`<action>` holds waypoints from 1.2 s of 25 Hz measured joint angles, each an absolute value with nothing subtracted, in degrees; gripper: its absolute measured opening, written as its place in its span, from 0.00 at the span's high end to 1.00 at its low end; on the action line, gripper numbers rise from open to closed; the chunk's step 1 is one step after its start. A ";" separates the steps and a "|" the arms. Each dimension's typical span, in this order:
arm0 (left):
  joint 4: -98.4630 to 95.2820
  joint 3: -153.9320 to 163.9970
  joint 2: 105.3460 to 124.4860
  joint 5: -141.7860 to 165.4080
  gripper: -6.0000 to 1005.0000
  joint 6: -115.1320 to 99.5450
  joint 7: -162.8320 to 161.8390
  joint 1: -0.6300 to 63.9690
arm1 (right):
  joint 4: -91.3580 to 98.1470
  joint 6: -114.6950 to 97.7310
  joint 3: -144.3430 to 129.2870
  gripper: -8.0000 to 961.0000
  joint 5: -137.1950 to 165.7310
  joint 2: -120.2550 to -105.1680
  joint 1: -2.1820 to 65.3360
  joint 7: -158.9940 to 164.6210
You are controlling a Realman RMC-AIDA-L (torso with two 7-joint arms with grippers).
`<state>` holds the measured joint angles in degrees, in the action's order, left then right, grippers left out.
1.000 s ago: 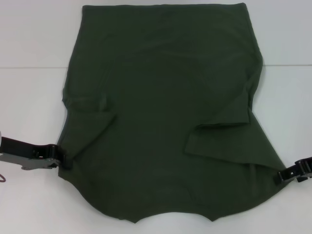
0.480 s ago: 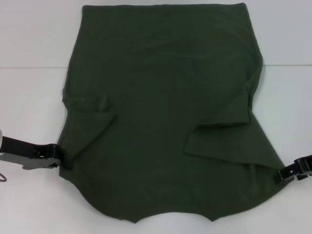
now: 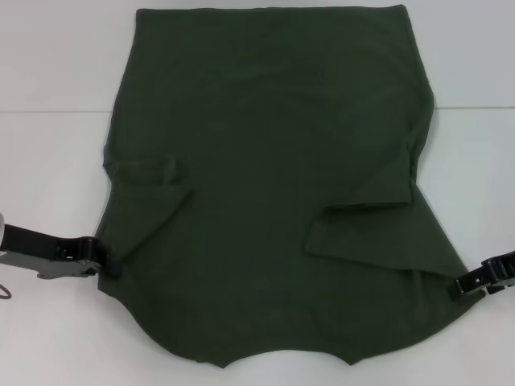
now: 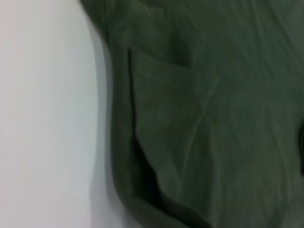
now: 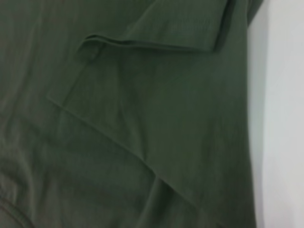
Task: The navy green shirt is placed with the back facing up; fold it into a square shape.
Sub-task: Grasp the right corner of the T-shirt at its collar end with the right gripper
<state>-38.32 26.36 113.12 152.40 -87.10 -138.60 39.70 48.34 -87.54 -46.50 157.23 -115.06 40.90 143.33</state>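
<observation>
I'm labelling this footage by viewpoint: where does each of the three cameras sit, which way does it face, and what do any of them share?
Head view: on the robot's head, looking forward and down at the navy green shirt spread on the white table; the left gripper and right gripper show at the shirt's side edges.
Left wrist view: on the left wrist, close on the shirt's edge and folded sleeve; no fingers visible.
Right wrist view: on the right wrist, facing the other folded sleeve; no fingers visible.
Shared: all three show shirt and table.

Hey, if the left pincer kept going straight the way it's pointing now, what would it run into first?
The left pincer points inward across the table and already holds the side edge of the navy green shirt, so it would probably meet more of that fabric first, then the table top under it.
</observation>
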 joint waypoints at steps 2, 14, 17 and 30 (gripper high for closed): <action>-38.32 26.36 113.12 152.40 0.96 -87.10 -138.60 39.77 | 48.29 -87.53 -46.50 0.14 157.24 -115.05 40.91 143.37; -38.32 26.37 113.12 152.40 0.96 -86.94 -138.59 40.01 | 46.68 -87.35 -47.02 0.14 157.05 -115.30 41.85 143.36; -38.32 26.41 113.13 152.40 0.96 -86.70 -138.55 40.01 | 46.25 -87.35 -47.02 0.14 156.92 -115.64 42.60 143.35; -38.32 26.45 113.20 152.40 0.96 -86.64 -138.08 39.91 | 44.70 -87.43 -47.37 0.15 156.81 -116.64 45.45 143.54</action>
<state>-38.32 26.45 113.20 152.40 -86.64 -138.08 39.91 44.70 -87.43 -47.37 156.81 -116.64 45.45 143.54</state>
